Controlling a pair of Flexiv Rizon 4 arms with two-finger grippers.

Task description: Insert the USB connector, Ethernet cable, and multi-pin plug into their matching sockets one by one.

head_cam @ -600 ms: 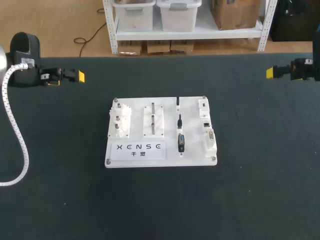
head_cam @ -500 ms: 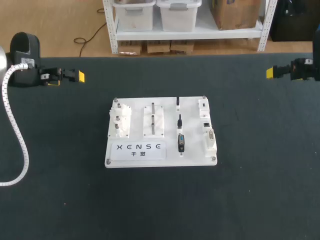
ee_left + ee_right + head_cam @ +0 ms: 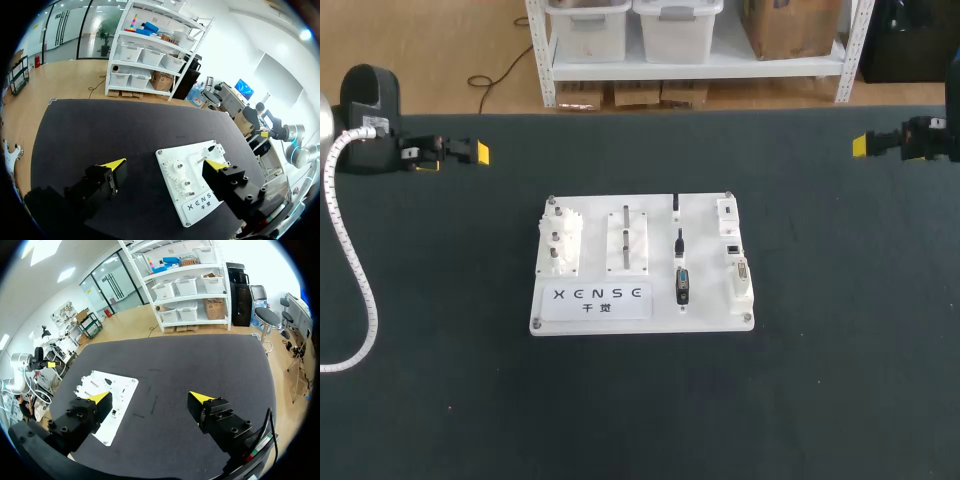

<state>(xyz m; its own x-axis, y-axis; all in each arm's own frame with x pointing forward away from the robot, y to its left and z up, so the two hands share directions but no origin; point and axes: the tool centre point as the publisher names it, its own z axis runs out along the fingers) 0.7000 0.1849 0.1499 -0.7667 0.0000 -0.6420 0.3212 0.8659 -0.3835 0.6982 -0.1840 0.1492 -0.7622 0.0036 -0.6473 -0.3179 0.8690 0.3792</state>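
Observation:
A white board (image 3: pixel 590 310) lies in the middle of the black table. In a column on its right half lie a thin black USB connector (image 3: pixel 676 204), a black Ethernet plug (image 3: pixel 679 242) and a wider multi-pin plug (image 3: pixel 682 286). Their white sockets (image 3: pixel 733 248) stand along the board's right edge. My left gripper (image 3: pixel 455 155) hovers at the far left of the table, open and empty. My right gripper (image 3: pixel 865 146) is at the far right, open and empty. The left wrist view has its open gripper (image 3: pixel 164 165) over bare mat. The board (image 3: pixel 122 390) lies to the left of the right gripper (image 3: pixel 150 399).
White gear and post fixtures (image 3: pixel 560 243) and two slotted blocks (image 3: pixel 628 240) fill the board's left half. A white corrugated cable (image 3: pixel 355 270) runs down the table's left side. Bare black mat (image 3: pixel 640 400) surrounds the board.

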